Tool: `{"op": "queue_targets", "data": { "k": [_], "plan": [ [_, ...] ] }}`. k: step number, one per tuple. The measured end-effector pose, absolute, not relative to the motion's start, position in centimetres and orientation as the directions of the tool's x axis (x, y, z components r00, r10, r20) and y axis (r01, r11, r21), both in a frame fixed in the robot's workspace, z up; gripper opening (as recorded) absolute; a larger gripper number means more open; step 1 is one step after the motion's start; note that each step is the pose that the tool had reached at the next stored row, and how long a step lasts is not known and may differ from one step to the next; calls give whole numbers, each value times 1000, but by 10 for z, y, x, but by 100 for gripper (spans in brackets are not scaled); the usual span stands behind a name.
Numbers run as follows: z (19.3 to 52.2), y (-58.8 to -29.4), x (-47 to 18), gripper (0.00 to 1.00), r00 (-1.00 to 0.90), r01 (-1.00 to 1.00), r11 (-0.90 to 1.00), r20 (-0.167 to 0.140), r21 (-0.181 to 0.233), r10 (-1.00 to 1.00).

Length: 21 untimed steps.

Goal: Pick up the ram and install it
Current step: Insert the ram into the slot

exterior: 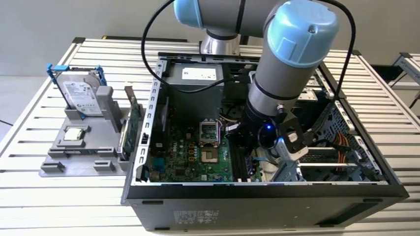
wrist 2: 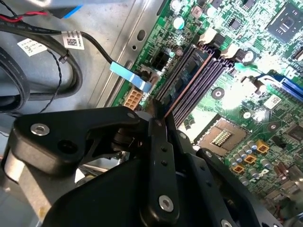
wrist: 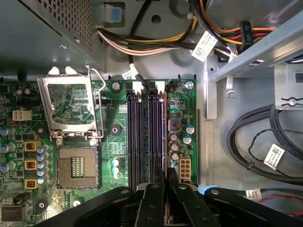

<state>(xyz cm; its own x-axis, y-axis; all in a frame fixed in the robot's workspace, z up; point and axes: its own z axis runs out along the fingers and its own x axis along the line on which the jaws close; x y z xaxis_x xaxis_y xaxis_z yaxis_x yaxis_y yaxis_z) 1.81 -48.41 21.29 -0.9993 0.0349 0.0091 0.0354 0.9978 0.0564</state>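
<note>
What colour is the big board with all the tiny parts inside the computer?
Green. The motherboard shows best in the first wrist view.

Hard drive label point(exterior: 83, 96): print too small to be read.
Power supply sticker point(exterior: 198, 73): nothing legible.
Cable tags point(wrist: 206, 46): barcodes only.
Case front sticker point(exterior: 198, 216): unreadable.

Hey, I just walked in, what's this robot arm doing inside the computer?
The arm has its gripper down inside the open computer case, right over the memory slots on the motherboard. Its fingers are closed on the ram, which stands on edge along the slots in the second wrist view, beside the open processor socket. On the table at the exterior view's left, a hard drive and a green card stand in a grey holder.
</note>
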Motion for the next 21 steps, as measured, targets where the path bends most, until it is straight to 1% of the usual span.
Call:
{"op": "queue_targets", "data": {
  "k": [21],
  "plan": [
    [207, -484, 18, 0, -999, 39, 998, 9, 56, 39]
  ]
}}
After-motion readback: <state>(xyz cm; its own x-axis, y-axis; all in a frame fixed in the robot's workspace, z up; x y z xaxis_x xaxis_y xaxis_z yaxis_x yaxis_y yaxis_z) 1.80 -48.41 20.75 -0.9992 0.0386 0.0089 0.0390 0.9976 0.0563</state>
